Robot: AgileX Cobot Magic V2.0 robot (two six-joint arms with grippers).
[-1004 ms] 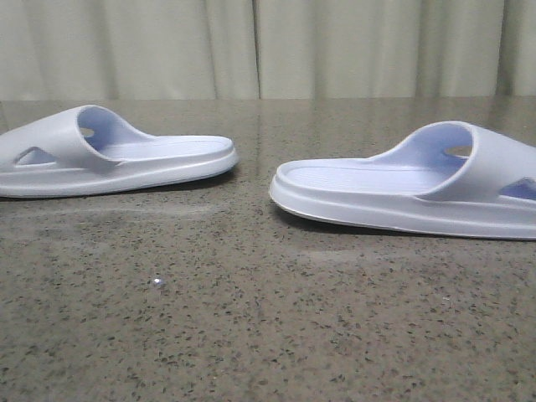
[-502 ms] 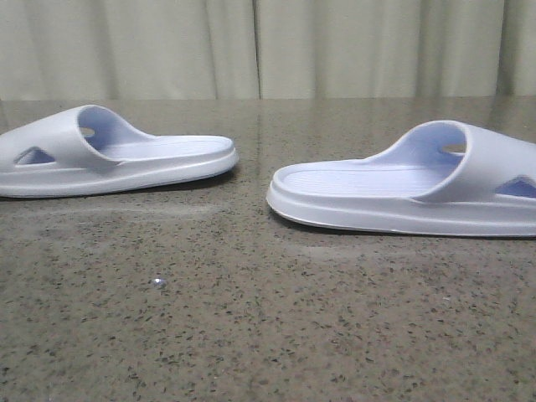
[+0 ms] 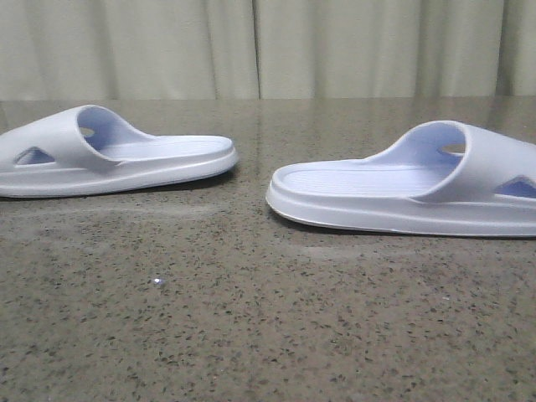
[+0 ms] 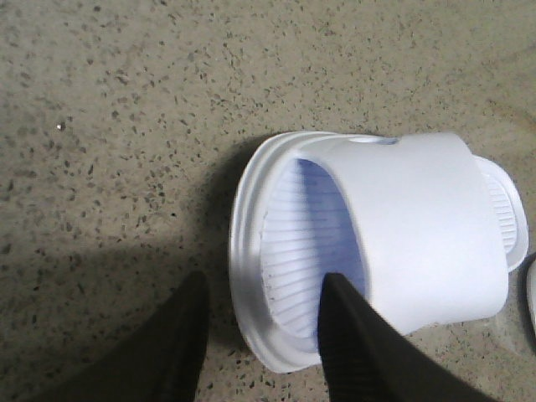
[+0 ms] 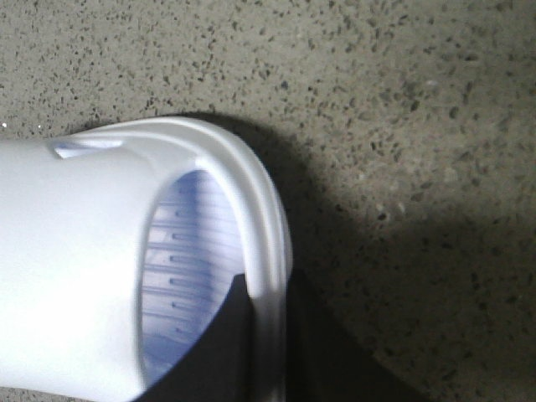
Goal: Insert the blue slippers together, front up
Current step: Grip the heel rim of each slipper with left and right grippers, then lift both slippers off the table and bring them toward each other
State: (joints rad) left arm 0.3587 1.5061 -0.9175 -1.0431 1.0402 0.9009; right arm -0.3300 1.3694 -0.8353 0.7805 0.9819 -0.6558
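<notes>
Left pale lavender-blue foam slide slipper (image 3: 109,159) is lying flat on speckled brown stone table (image 3: 251,318). Left gripper (image 4: 260,322), jaws apart, is straddling its toe rim w/o clamping. Right matching slipper (image 3: 402,188) is lying well apart, heels facing; right gripper (image 5: 268,314) jaws are pinching its toe rim.

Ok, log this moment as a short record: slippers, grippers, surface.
left slipper: flat on its sole, strap at the outer end, open end toward the middle
right slipper: flat on its sole, mirrored, apart from the left one
left gripper: open, one finger over the footbed, the other outside the rim
right gripper: fingers either side of the right slipper's rim, closed on it
table: speckled stone
</notes>
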